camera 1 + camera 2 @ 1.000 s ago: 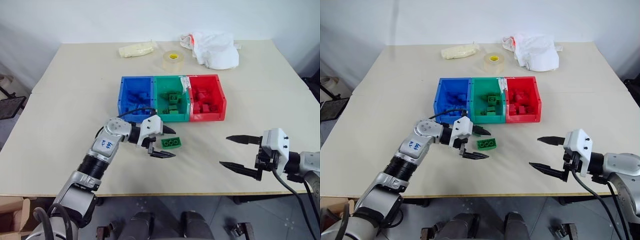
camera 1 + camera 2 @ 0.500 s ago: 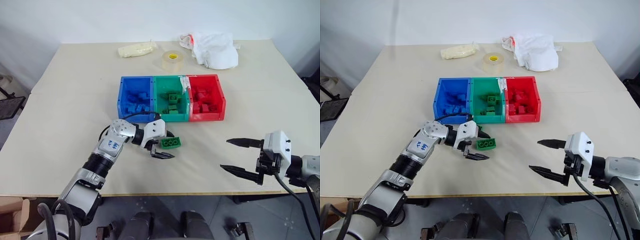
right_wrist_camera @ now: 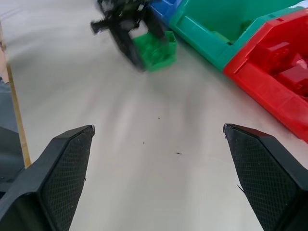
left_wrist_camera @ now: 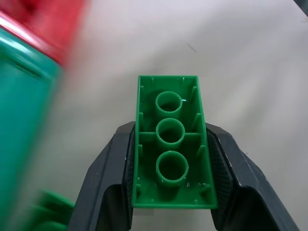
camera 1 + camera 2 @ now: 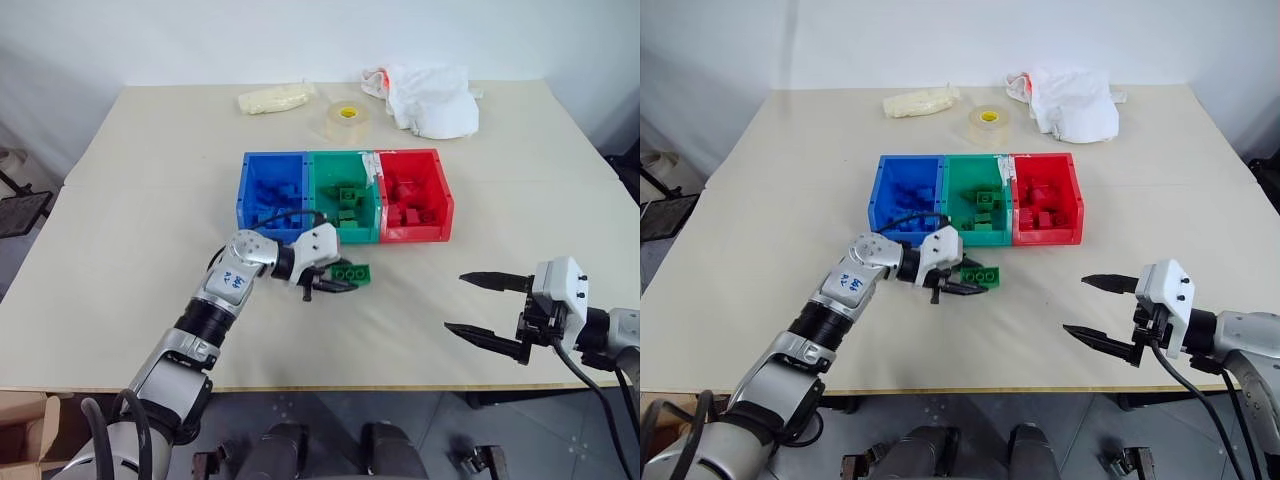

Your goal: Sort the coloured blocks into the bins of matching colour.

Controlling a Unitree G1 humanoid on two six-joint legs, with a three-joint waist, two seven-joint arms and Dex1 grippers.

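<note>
Left gripper (image 5: 338, 278): clamped on the long green brick (image 4: 172, 144), one black finger (image 4: 109, 183) on each long side, hollow underside facing the wrist camera.
Held brick: lifted off the table (image 5: 150, 200), just in front of the green bin (image 5: 325, 190).
Bins: blue bin (image 5: 255, 180), green and red bin (image 5: 435, 195) joined in a row just beyond the left gripper; each had bricks of its own colour inside.
Right gripper (image 5: 490, 312): fingers spread wide, nothing between them, over bare table, well apart from the brick and off to its right.
Far edge: tape roll (image 5: 345, 120), white cloth (image 5: 430, 100), pale packet (image 5: 272, 98), well beyond the bins.
</note>
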